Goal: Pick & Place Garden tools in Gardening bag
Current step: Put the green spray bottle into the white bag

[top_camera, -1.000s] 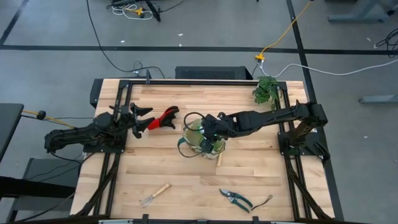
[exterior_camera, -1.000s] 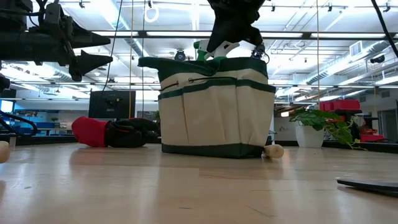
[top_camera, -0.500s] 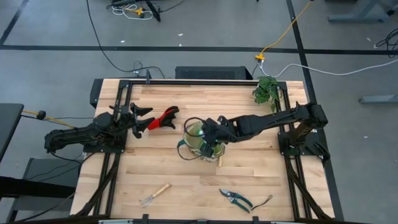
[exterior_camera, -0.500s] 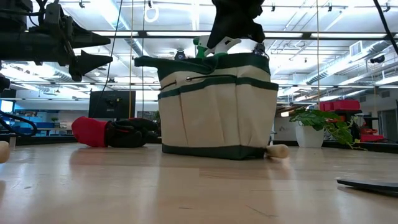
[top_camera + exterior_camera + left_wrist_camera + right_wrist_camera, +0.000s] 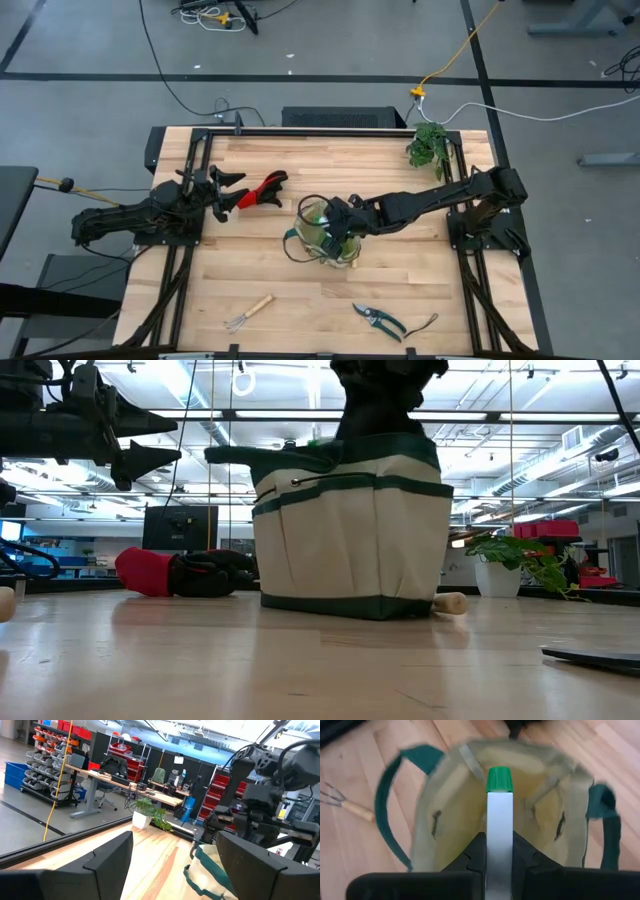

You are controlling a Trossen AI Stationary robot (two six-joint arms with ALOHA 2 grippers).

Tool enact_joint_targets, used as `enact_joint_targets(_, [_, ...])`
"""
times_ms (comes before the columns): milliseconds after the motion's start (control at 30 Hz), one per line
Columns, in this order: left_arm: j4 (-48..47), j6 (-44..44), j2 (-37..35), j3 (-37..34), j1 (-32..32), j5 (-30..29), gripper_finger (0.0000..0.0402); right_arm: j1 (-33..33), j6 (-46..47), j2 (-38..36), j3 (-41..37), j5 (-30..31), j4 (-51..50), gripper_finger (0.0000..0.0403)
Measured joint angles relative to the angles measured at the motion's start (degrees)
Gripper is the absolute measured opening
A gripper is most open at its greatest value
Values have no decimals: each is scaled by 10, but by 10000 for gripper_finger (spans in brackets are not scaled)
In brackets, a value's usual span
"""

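Observation:
The beige gardening bag [image 5: 325, 232] with green trim stands mid-table, and also shows in the low view [image 5: 350, 530]. My right gripper [image 5: 338, 224] reaches down into its open mouth, shut on the green bottle's white top [image 5: 499, 820], which ends in a green tip [image 5: 498, 779]. The bottle's body is hidden. My left gripper [image 5: 228, 190] is open and empty, hovering beside the red-and-black glove [image 5: 262, 189] lying on the table. The wooden-handled rake [image 5: 248, 312] and the teal pruning shears [image 5: 380, 321] lie near the front edge. A wooden handle end [image 5: 450, 602] sticks out beside the bag's base. My right gripper pinches the bottle's white top [image 5: 499, 842] between its two fingers [image 5: 476, 852], one on each side. It comes from above, slanting down into the bag's mouth. The green tip points away from the gripper, into the bag. What the bottle rests on is hidden by the bag's walls.
A leafy green plant [image 5: 428, 146] stands at the far right corner. The bag's green loop handles [image 5: 385, 805] hang out to both sides. Bare wood lies between the bag and the tools at the front edge.
My right gripper has gone down and a little toward the near edge with the bottle. The bottle's top has sunk below the bag's rim in the low view. The bag has shifted slightly toward the near edge and leans.

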Motion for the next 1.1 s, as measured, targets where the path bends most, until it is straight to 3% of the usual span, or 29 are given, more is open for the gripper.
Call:
enact_joint_targets(567, [0, 0, 0, 0, 0, 0, 291, 3, -3, -1, -4, 1, 6, 40])
enact_joint_targets(867, [0, 0, 0, 0, 0, 0, 291, 7, -8, -1, -4, -8, -2, 95])
enact_joint_targets(1100, [0, 0, 0, 0, 0, 0, 291, 9, -12, -1, -4, -31, -1, 105])
